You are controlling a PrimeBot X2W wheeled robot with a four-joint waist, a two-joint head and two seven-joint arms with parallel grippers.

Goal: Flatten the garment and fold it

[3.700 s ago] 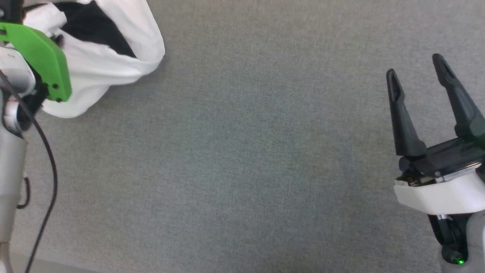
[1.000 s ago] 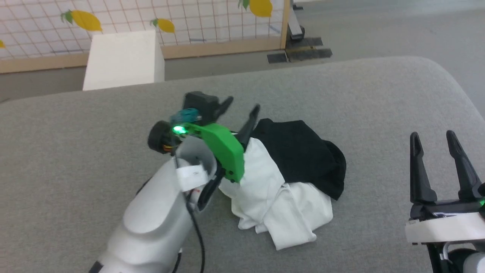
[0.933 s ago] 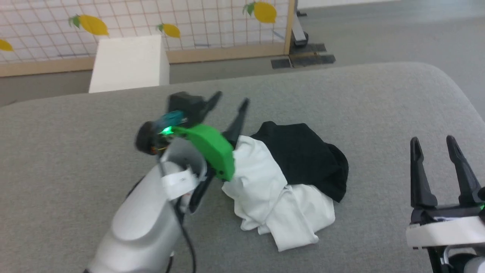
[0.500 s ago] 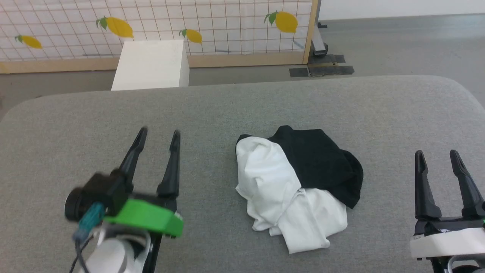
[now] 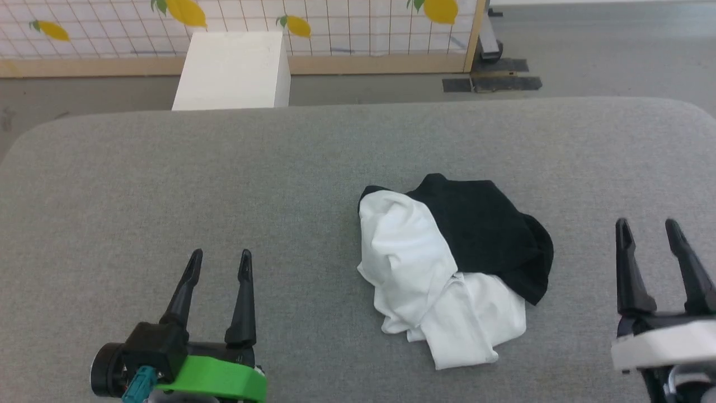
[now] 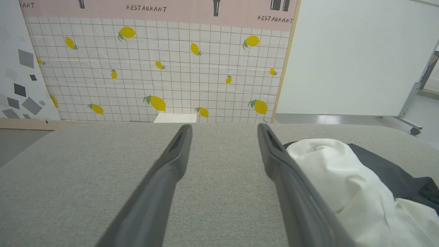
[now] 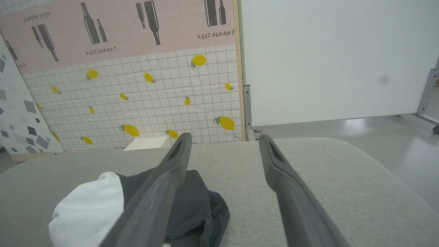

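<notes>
Near the middle of the grey padded table (image 5: 168,168), a little toward our right side, the garment (image 5: 414,263) lies in a crumpled heap. Its white panel is bunched and doubled over itself on the near-left, and the black section (image 5: 481,235) is draped over the far-right of the pile. Nothing of it is flat yet, and no hem or corner stands out plainly, so we judge the task to be at its very start.

Our left gripper (image 5: 220,256) hovers at the near-left, well apart from the cloth, its two dark fingers spread wide with nothing between them. Our right gripper (image 5: 646,225) sits at the near-right, likewise spread wide and empty, near the black edge but not touching it. We read this as a ready stance, with one gripper on each side of the heap. Each can then reach in for its own side and draw outward to spread the fabric (thin cloth like this will likely slide and bunch if tugged from one side alone).

Beyond the table's far edge stands a white box (image 5: 232,67), in front of a lemon-patterned panel (image 5: 358,28); neither bears on the work.
</notes>
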